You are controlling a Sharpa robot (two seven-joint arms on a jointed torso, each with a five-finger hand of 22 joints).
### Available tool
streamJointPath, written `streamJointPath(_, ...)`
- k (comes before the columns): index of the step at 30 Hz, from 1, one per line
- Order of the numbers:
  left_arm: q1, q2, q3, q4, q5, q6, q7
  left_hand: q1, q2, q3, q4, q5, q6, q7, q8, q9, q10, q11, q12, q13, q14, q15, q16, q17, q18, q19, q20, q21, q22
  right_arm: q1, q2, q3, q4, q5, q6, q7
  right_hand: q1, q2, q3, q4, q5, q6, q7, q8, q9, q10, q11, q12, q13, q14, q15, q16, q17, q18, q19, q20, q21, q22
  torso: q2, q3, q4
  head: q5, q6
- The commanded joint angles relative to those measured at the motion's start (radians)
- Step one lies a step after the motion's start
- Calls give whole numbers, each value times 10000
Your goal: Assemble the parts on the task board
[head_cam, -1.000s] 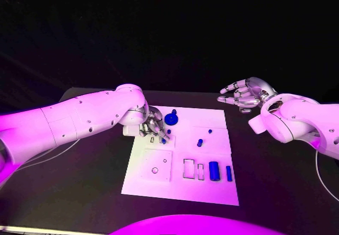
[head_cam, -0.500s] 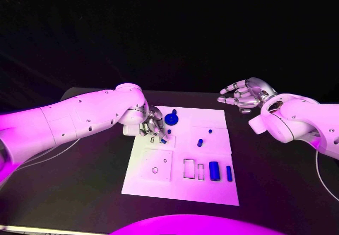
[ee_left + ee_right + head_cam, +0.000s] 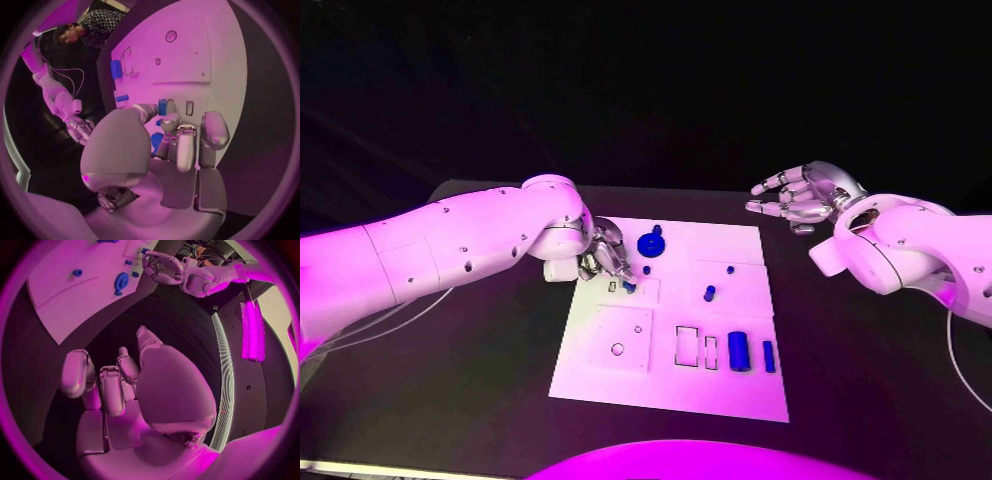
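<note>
The white task board (image 3: 733,240) lies mid-table. My left hand (image 3: 607,258) hovers low over its far left part and pinches a small blue part (image 3: 629,287) between thumb and a finger. In the left wrist view that part (image 3: 162,106) sits at the fingertips beside a small slot (image 3: 189,107). A round blue gear-like part (image 3: 651,242) stands just beyond the hand. Two small blue pegs (image 3: 708,292) stand mid-board. Two blue blocks (image 3: 737,350) lie near the right front, beside rectangular slots (image 3: 685,344). My right hand (image 3: 800,195) is raised off the board's far right corner, fingers apart, holding nothing.
A round hole (image 3: 616,349) sits in the square plate at the board's front left. Black table (image 3: 473,340) surrounds the board on all sides. The right wrist view shows the board (image 3: 75,295), the gear (image 3: 120,282) and my left hand (image 3: 165,267) beyond it.
My left arm and hand have shifted slightly toward the board's left edge, carrying the small blue part along. The right hand has stayed in place.
</note>
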Motion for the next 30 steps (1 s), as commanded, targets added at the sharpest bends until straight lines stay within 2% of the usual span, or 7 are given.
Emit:
streamJointPath(1,0,-154,10,274,153,-1137,208,-255,-137,1889,-1709,35,195,-148,59,713,189,-30,110,147,891,-109,91,2199,-234,191,-12,110,179,-16,-19,-5,-16,-70,34,134,-101,39,-75,-6,22,-84,-21,28,-10,-57,-5,-45,-23,500,53,-51,506,151,-80,2,-55,48,-1,-2,-1,17,1)
streamJointPath(11,-103,-478,11,883,-306,-2117,305,-600,-352,2396,-2037,113,372,-203,85,798,446,-96,222,360,924,-172,123,2272,-292,414,-77,260,483,-26,-49,-11,-134,234,-483,724,-51,91,-70,-13,28,-201,-23,183,-38,-1205,-13,-1249,-1475,30,46,-816,-822,473,-993,-2,-1711,-1026,3,-6,7,38,-22)
streamJointPath(13,-131,-496,9,963,-555,-2263,280,-651,-391,2461,-2090,128,402,-215,89,811,493,-109,244,398,923,-183,120,2267,-301,447,-87,282,530,-26,-46,-12,-191,440,-708,999,42,108,12,-12,26,-222,-20,295,-49,-2712,-2,-2959,-3412,-809,57,-2040,-2701,855,-2248,14,-3863,-2409,0,-5,7,66,-34)
streamJointPath(15,-160,-508,7,1029,-834,-2378,245,-697,-430,2523,-2146,155,432,-227,92,823,551,-122,280,459,924,-194,120,2268,-314,493,-97,313,597,-26,-32,-12,-267,708,-921,1322,180,118,176,-13,29,-259,16,387,-67,-3173,40,-3806,-4254,-1789,117,-3522,-4567,1062,-3157,61,-5461,-3420,-3,-2,6,90,-35)
streamJointPath(17,-192,-518,5,1101,-1185,-2467,212,-735,-459,2567,-2184,181,459,-237,96,833,588,-131,298,491,924,-203,119,2267,-320,515,-106,328,627,-26,-8,-11,-363,1056,-1106,1707,302,71,453,-7,25,-313,86,506,-100,-3337,111,-4729,-5204,-2829,183,-5348,-6389,1043,-3492,162,-6254,-3944,-5,1,6,110,-43)
streamJointPath(27,-405,-578,-2,1415,-2682,-2641,128,-849,-561,2705,-2315,274,551,-274,106,864,701,-169,337,562,921,-237,110,2248,-342,594,-137,380,736,-7,219,-10,-961,2468,-1123,2947,355,-575,2433,-164,13,-772,646,832,-413,-3353,803,-8737,-9793,-4837,1080,-10659,-8754,1012,-4999,1024,-9588,-6644,13,-9,-6,186,-55)
streamJointPath(30,-457,-592,-3,1474,-2838,-2652,135,-856,-571,2717,-2328,278,558,-277,106,866,714,-172,344,574,924,-240,114,2257,-344,602,-140,386,748,-2,258,-10,-1068,2636,-1081,3082,258,-620,2639,-265,5,-813,677,890,-498,-3231,835,-8891,-10228,-4650,1100,-11137,-9012,1049,-4961,1119,-9938,-7052,25,-11,-14,199,-69)
